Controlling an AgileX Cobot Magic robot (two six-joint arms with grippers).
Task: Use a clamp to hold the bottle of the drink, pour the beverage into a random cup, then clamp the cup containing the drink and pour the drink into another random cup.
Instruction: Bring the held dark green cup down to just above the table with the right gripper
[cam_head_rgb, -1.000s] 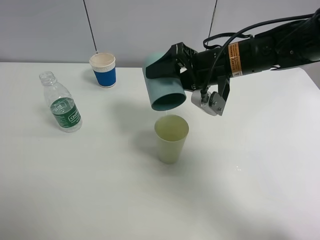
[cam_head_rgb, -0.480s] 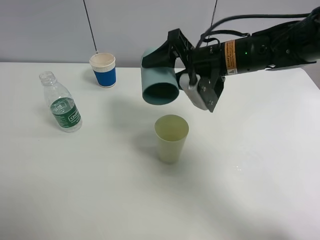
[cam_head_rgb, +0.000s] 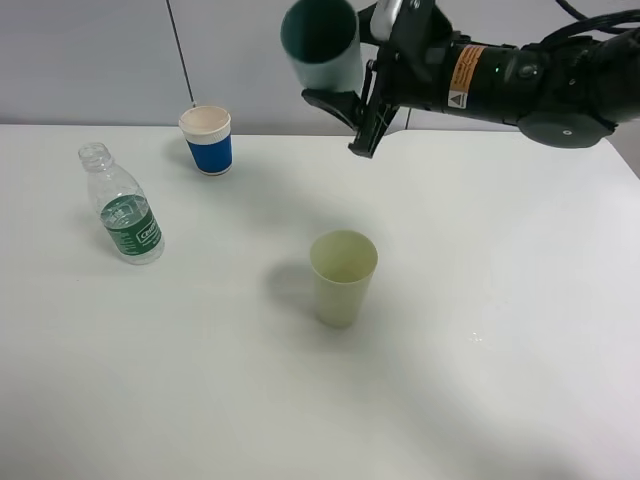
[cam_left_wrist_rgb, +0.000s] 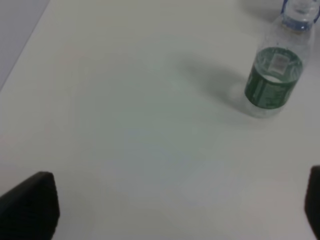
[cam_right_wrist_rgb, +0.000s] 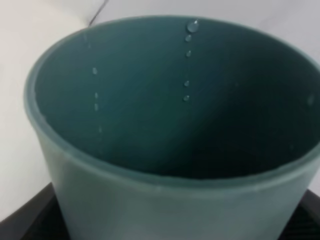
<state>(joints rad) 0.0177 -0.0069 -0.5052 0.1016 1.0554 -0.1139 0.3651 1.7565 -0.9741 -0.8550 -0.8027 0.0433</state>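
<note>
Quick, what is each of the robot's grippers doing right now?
Left gripper: open, holding nothing.
Right gripper: closed on the teal cup, raised above the table.

White table (cam_head_rgb: 520, 380), matte, fills most of the exterior high view, grey wall behind its far edge. Three things stand on it, all upright. Clear plastic bottle (cam_head_rgb: 122, 206) with green label, cap off, at the left; also seen in the left wrist view (cam_left_wrist_rgb: 276, 75) casting a soft shadow on the table top (cam_left_wrist_rgb: 125, 125). Blue paper cup (cam_head_rgb: 207, 140) with white rim stands near the far edge, behind and right of the bottle, apart from it. Pale yellow-green cup (cam_head_rgb: 342, 277) stands near the table's middle, well apart from both.
</note>
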